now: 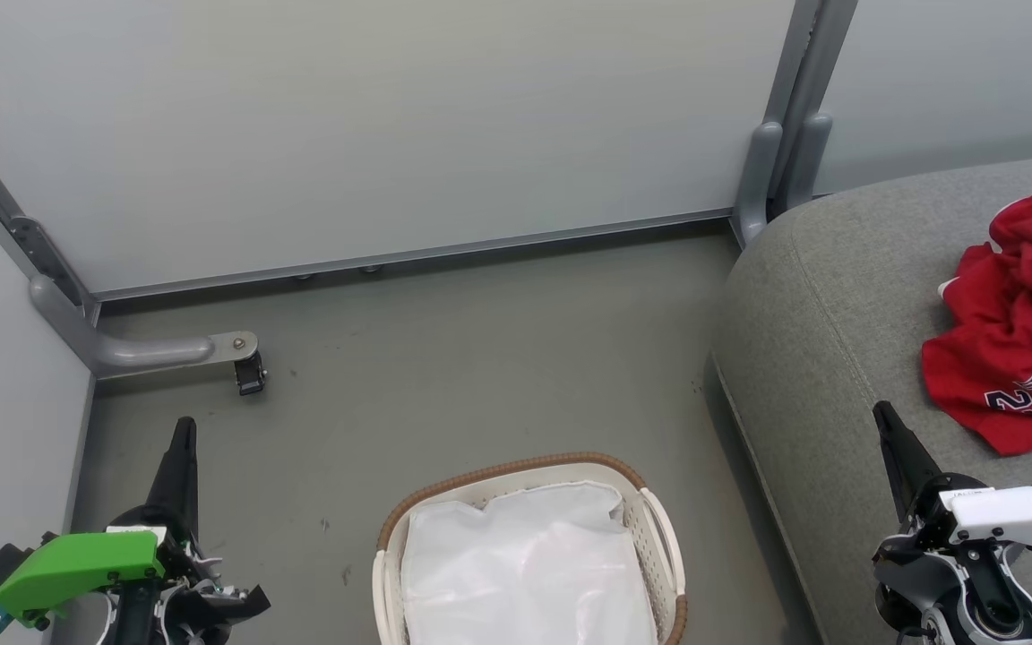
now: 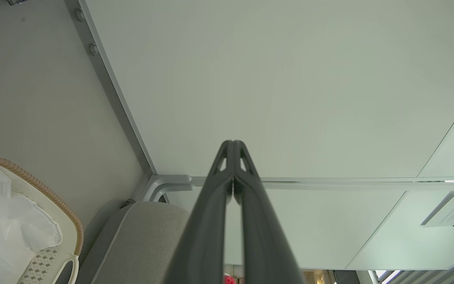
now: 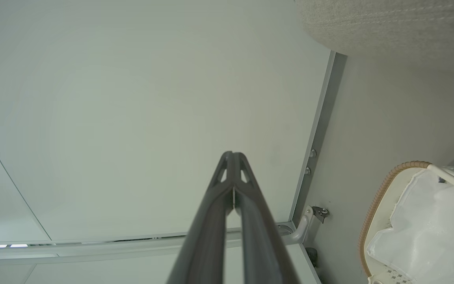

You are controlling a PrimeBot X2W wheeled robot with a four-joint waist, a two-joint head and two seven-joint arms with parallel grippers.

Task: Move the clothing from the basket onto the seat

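The red clothing (image 1: pixel 1022 322) lies crumpled on the grey seat (image 1: pixel 838 313) at the right, its dark number and lettering showing at its near edge. The white basket (image 1: pixel 659 528) with a brown woven rim stands on the floor at the bottom centre, holding just its white liner (image 1: pixel 525 564). My left gripper (image 1: pixel 184 427) is shut and empty at the lower left, left of the basket. My right gripper (image 1: pixel 882 414) is shut and empty above the seat's near part, just left of the clothing. Both wrist views show the fingertips (image 2: pixel 233 144) (image 3: pixel 233 154) pressed together, with the basket (image 2: pixel 34 183) (image 3: pixel 380 197) at the edge.
Pale partition panels (image 1: pixel 391 125) close off the back and left. A grey foot with a black caster (image 1: pixel 250 374) juts onto the floor at the left. A metal post (image 1: pixel 785 134) stands behind the seat's corner. Grey floor (image 1: pixel 480 358) lies between the panels and the basket.
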